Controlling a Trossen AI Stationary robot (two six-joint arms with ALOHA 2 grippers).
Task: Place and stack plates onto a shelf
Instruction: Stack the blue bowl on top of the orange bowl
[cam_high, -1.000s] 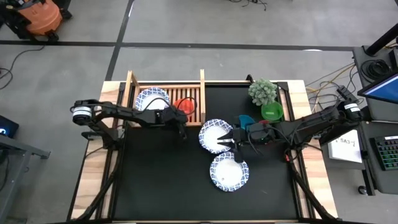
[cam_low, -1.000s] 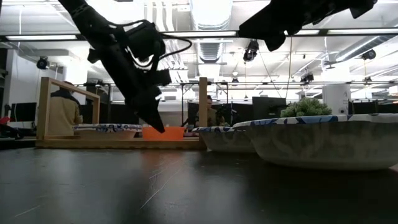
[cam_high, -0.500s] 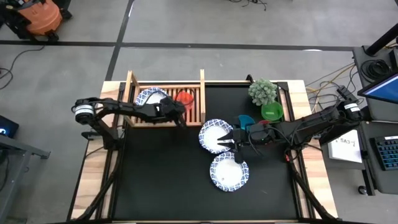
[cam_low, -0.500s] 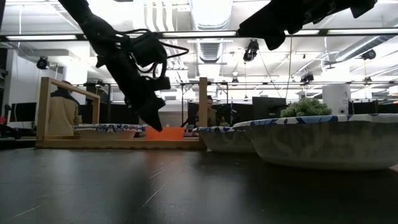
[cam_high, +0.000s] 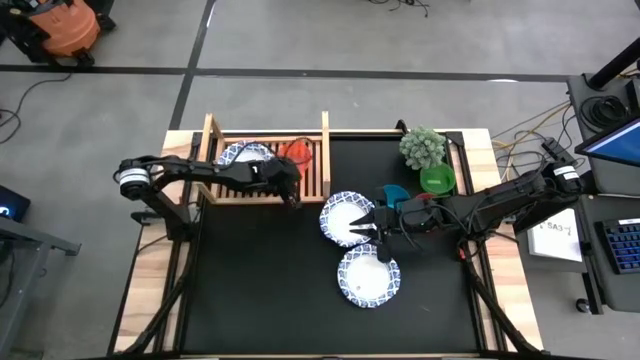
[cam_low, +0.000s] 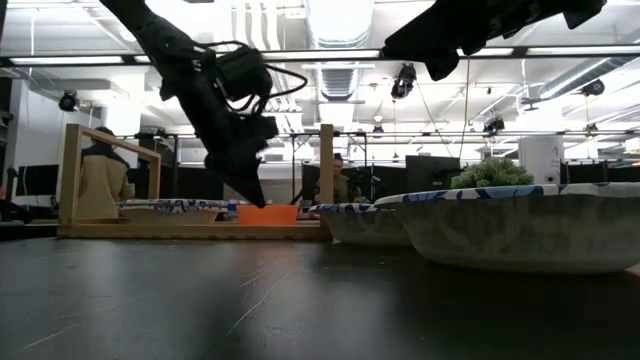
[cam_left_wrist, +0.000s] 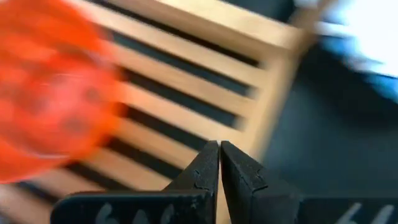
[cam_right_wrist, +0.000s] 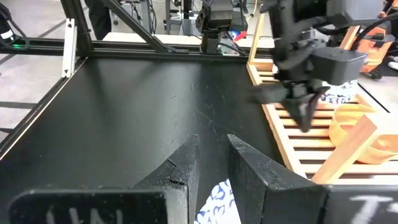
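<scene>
The wooden slatted shelf stands at the table's far left. On it rest a blue-rimmed plate, partly hidden under my left arm, and an orange-red bowl. Two more plates lie on the black tabletop, one at the middle and one nearer. My left gripper is shut and points down over the shelf's near right part, apart from the bowl. My right gripper is open and hovers above the middle plate's right rim.
A potted plant, a green bowl and a teal bowl sit at the table's far right, beside my right arm. The black tabletop is bare toward the near left. People stand in the room beyond.
My left gripper, still shut, has moved toward the table's far edge over the shelf. The orange-red bowl has slid along the slats toward the shelf's far side.
</scene>
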